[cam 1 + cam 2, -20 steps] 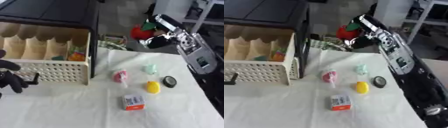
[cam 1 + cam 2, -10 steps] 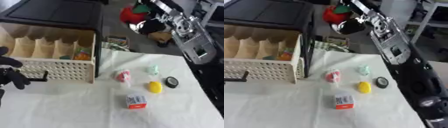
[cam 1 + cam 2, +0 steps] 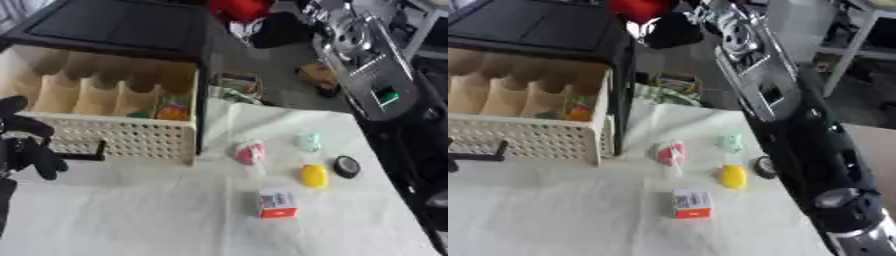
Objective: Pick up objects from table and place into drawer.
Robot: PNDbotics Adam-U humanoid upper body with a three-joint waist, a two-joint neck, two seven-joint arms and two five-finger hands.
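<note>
Right hand [image 3: 667,27] raised at the top of the view, fingers curled round a red object [image 3: 639,7]. Below it stands the open drawer [image 3: 114,137]; an orange item [image 3: 174,111] lies in its right compartment. Well below the hand, on the white table [image 3: 157,215]: pink object [image 3: 250,152], mint object [image 3: 307,141], yellow object [image 3: 313,175], black disc [image 3: 347,166], small box [image 3: 277,203]. Left hand [image 3: 26,150] open beside the drawer's handle [image 3: 83,156].
</note>
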